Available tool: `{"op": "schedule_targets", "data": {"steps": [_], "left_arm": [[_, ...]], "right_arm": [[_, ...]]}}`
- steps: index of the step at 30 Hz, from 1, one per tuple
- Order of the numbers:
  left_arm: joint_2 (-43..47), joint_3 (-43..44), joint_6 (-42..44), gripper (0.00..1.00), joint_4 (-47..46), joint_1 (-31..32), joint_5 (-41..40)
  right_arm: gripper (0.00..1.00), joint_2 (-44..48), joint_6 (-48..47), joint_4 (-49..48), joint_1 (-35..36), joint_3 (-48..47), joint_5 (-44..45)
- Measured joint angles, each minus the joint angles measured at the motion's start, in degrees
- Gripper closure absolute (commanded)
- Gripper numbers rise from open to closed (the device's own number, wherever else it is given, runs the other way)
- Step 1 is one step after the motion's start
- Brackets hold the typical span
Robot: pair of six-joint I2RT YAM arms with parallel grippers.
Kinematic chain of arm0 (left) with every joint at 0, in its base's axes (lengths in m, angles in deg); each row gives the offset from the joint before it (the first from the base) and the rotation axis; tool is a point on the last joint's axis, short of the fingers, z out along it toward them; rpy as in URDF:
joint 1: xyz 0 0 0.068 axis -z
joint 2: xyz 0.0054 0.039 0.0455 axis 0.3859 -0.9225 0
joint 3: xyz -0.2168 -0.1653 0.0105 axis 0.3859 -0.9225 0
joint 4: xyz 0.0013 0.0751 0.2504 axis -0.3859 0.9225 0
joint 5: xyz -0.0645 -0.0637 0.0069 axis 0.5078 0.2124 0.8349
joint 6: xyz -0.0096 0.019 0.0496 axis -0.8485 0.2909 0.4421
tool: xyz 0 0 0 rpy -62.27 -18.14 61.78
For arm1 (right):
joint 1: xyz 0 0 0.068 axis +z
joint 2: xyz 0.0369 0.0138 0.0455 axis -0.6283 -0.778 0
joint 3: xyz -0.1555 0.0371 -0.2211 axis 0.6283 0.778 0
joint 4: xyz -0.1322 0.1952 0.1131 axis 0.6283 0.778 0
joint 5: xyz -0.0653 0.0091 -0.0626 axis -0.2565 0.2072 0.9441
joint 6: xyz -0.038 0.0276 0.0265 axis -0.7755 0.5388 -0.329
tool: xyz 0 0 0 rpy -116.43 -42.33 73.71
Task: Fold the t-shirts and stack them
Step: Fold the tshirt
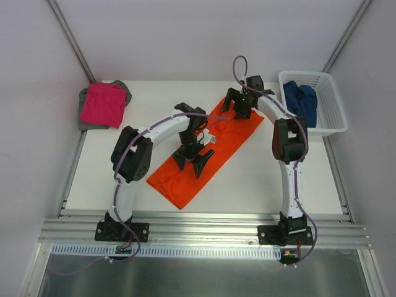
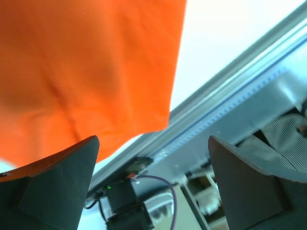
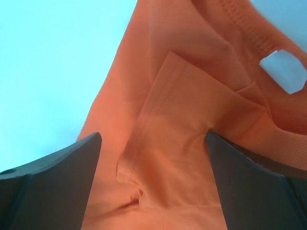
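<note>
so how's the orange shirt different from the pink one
The orange shirt lies as a long diagonal strip in the middle; the pink shirt is folded into a compact square at the far left corner. The orange shirt rests straight on the table; the pink shirt sits on top of the grey shirt. Both are plain, bright and lying flat.

Left arm (image 1: 133, 158) bent inward, right arm (image 1: 288, 139) likewise, jaws wide apart
</note>
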Motion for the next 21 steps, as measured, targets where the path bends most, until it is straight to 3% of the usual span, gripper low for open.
{"op": "schedule_targets", "data": {"steps": [6,13,21], "left_arm": [[3.65,2.67,0.28,0.01,-0.76,-2.93,-6.01],[2.34,3.13,0.50,0.01,-1.18,-5.60,-7.17],[1.40,-0.63,0.87,0.01,-1.18,-8.41,-5.31]], "right_arm": [[0.04,10.91,-1.14,4.31,0.98,13.05,1.77],[0.04,22.45,-2.23,6.84,1.22,20.35,2.19],[0.04,26.27,-2.10,7.89,1.22,25.44,1.64]]}}
